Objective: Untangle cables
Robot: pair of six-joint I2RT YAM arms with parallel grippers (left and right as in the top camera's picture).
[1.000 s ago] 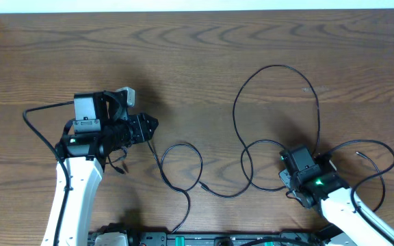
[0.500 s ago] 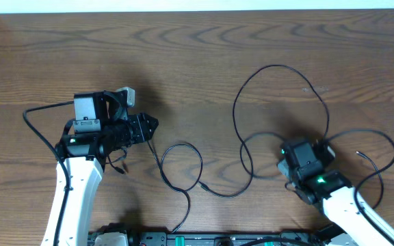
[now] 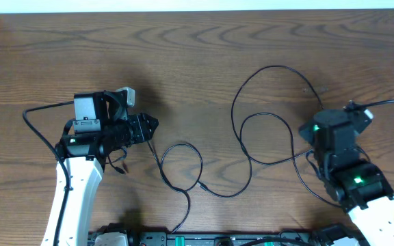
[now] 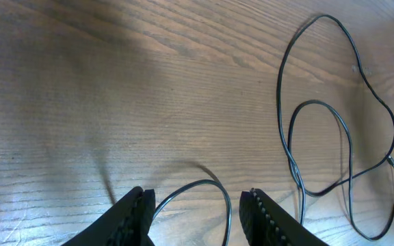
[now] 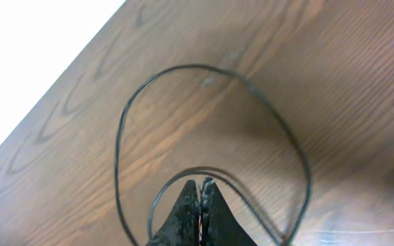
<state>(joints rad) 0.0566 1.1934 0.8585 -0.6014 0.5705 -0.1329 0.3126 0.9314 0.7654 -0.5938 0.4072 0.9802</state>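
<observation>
Right pincer (image 5: pixel 198 184) closed among the loops of a black cable (image 5: pixel 118 137); left pincer (image 4: pixel 195 198) spread over another bend of it.

The right pincer's fingers are pressed together tip to tip. A small arc of the cable curves just ahead of the tips, and it cannot be told whether a strand is caught between them. Beyond that arc a larger loop rings it, lying flat on the wooden table (image 3: pixel 197 41) and reaching towards the far edge. To this pincer's left the cable runs on in crossing loops across the table to the left pincer. The left pincer's fingers stand partly open, and a bend of the cable lies on the wood between them. Ahead and to the right of the left pincer are the two nested loops, one inside the other.
</observation>
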